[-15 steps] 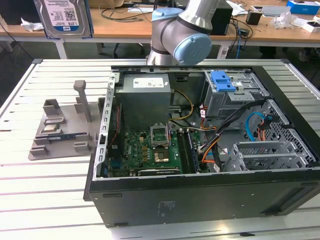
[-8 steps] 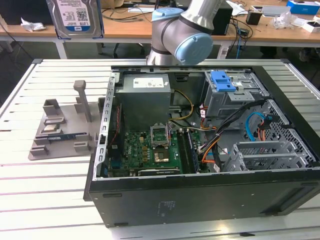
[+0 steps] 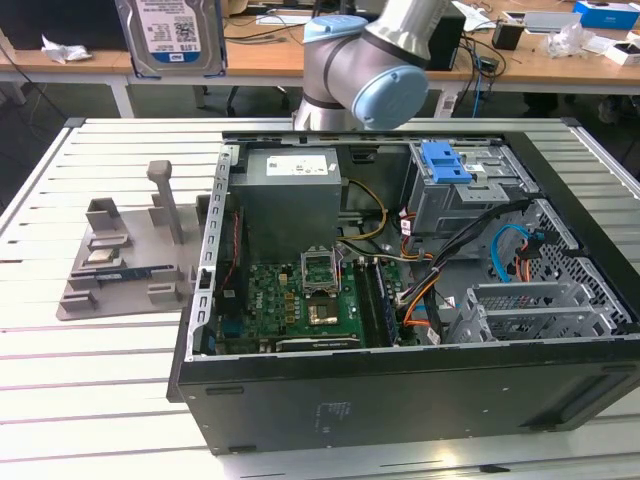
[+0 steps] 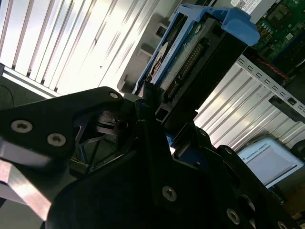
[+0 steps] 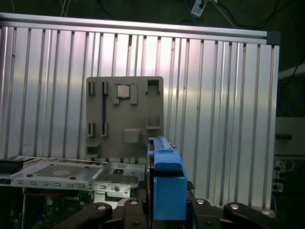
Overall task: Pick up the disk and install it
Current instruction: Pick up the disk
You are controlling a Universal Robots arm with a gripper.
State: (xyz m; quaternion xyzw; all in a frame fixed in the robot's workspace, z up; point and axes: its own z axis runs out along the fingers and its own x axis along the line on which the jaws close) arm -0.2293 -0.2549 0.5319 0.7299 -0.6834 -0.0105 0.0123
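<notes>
Hanging high at the exterior view's left, the disk (image 3: 170, 35) sits clamped edge-on in the gripper (image 4: 159, 119), its blue rails (image 5: 167, 183) visible in both wrist views. Pick-up looks done and installation not yet, the open computer case (image 3: 400, 380) lying apart below. Seating it likely calls for squaring those rails to the drive cage (image 3: 470, 200).

One disk (image 3: 170, 35) was counted, and one robot arm (image 3: 365, 70). One open computer case (image 3: 400, 400) and one slatted table (image 3: 60, 380) were counted. Inside the case, one grey power supply (image 3: 290, 195), one green motherboard (image 3: 300, 300) and one blue bracket (image 3: 445, 162) were tallied. One grey holder plate (image 3: 80, 300) was counted, and one square chip (image 5: 124, 90) was found on it.
</notes>
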